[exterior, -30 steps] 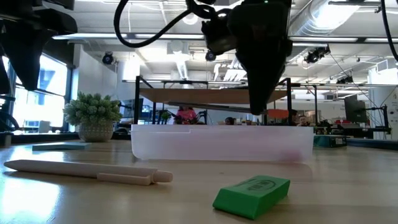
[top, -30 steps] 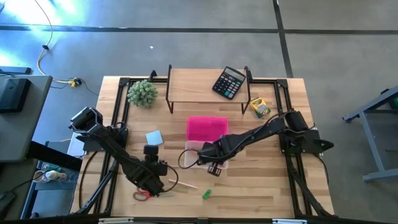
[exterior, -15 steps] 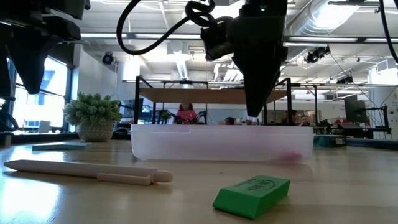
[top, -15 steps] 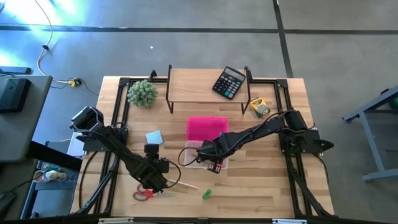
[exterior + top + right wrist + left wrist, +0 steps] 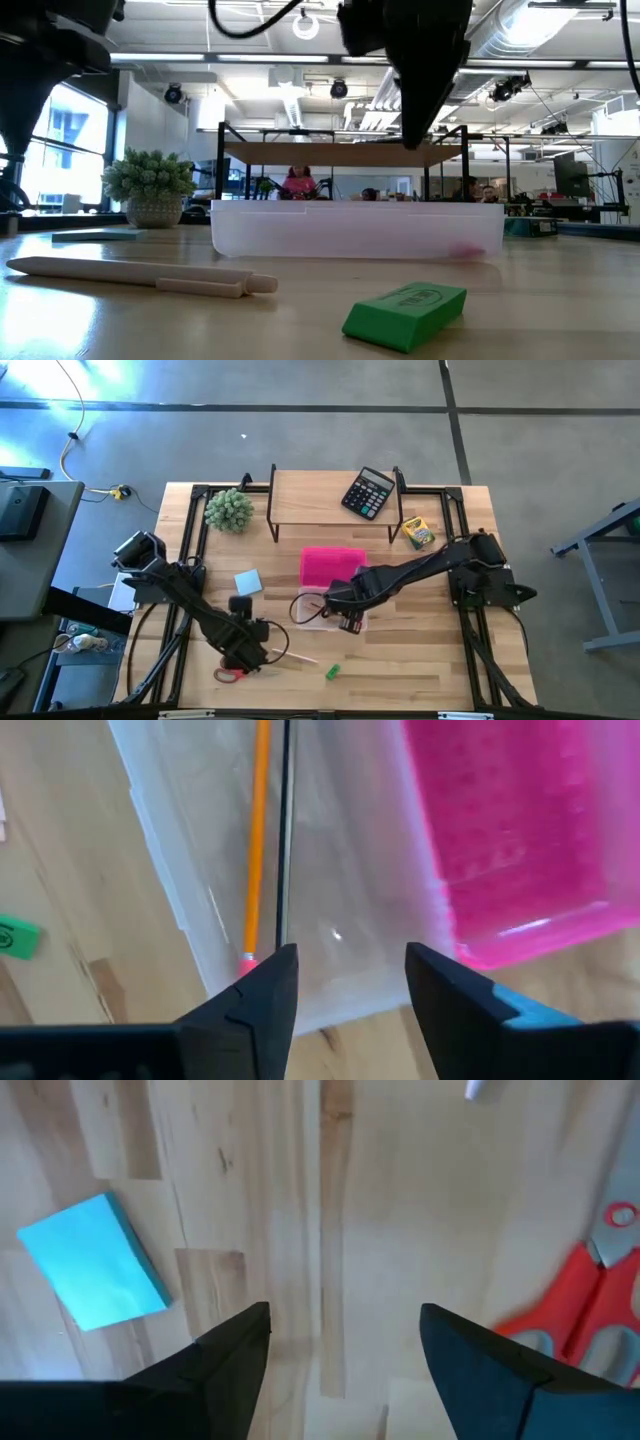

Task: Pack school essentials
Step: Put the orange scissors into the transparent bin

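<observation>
Right gripper (image 5: 345, 980) hangs over the clear case (image 5: 322, 610), fingers spread and empty, and through its wrist view two pencils (image 5: 258, 840) lie inside the case, an orange one and a dark one side by side. The pink lid (image 5: 333, 566) sits touching the case on its far side.

Left gripper (image 5: 345, 1350) hovers low over bare table (image 5: 400, 1210), fingers spread wide and holding nothing. The scissors (image 5: 575, 1305) lie just to one side of it, the notepad (image 5: 95, 1275) to the other. From above, the scissors (image 5: 229, 673) are right at the gripper, near the front edge.

Looks like the scissors are the next pick. To do it well, I'd say centre those open fingers over the red handles, come straight down and close across the handles, since the blades are flat against the wood.

Still out on the table: a pale pen (image 5: 140, 275), the green eraser (image 5: 405, 312) and the crayon box (image 5: 417, 532) far off by the right arm's base.
</observation>
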Available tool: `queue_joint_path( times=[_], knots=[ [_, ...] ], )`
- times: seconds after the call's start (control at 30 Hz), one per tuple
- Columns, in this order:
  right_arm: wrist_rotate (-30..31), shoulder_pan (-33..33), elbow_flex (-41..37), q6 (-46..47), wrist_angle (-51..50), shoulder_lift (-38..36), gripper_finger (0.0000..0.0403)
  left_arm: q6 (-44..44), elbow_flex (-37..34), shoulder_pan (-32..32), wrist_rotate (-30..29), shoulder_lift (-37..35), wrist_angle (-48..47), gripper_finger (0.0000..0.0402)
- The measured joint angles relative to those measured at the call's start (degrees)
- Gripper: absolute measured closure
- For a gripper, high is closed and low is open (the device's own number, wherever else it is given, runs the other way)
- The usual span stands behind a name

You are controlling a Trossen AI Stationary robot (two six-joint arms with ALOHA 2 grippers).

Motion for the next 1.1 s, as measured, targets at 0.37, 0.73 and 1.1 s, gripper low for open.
queue_joint_path(
  times=[0.37, 0.73, 1.1],
  knots=[
    [7.3, 1.6, 0.0, 0.1, -1.7, -7.7, 0.0226, -4.1, 0.0, -7.8, 2.1, 0.0, 4.2, 0.0158],
    [7.4, 1.6, 0.0, 2.2, -1.6, -8.4, 0.0226, -13.0, 0.0, -18.5, -0.8, 0.0, 10.3, 0.0158],
    [7.4, 1.9, 0.0, 2.7, -1.6, -8.4, 0.0226, -19.5, 0.0, -21.9, -3.7, 3.8, 10.4, 0.0158]
  ],
)
